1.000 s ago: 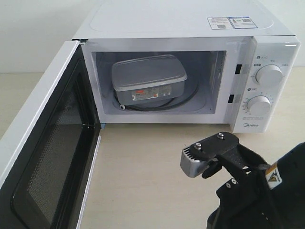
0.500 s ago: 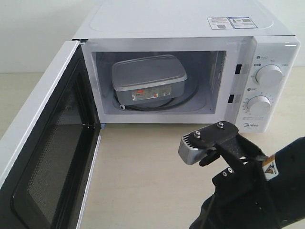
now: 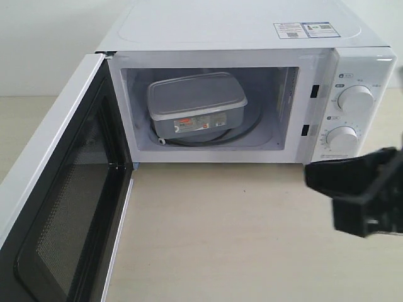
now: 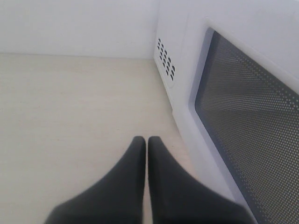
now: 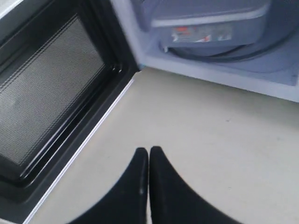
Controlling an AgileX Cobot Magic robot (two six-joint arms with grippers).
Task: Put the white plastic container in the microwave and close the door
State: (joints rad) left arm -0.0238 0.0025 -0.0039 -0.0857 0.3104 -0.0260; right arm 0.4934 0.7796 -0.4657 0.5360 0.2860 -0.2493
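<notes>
White and boxy, the microwave [image 3: 252, 25] stands with its cavity open, just as it did a second ago. The door [image 3: 63, 189] is swung right out on the left of the exterior view with its black inner frame turned toward the camera, and it has not moved either. The white plastic container [image 3: 195, 104] sits inside the cavity with its lid on. It rests on the glass turntable [image 3: 250, 129], toward the left and rear, in the same spot as before.

What has changed is the right arm [image 3: 359, 192]. A second ago it reached out over the table [image 3: 208, 233] in front of the knobs [image 3: 356, 99]. Now it has drawn back to the right edge, and only a dark, blurred part of it shows. By the look of it, the placing half of the task is done, the arm is clear of the door's swing, and only the closing remains.

The right gripper [image 5: 148, 151] hangs over the table on the right of the exterior view and points toward the corner where the door hinges. Its fingers are pressed together with nothing between them. The left gripper [image 4: 147, 140] is on the outer side of the door, just beside its windowed face and apart from it. Its fingers are pinched together too, and empty. It seems well placed to push the door shut.
</notes>
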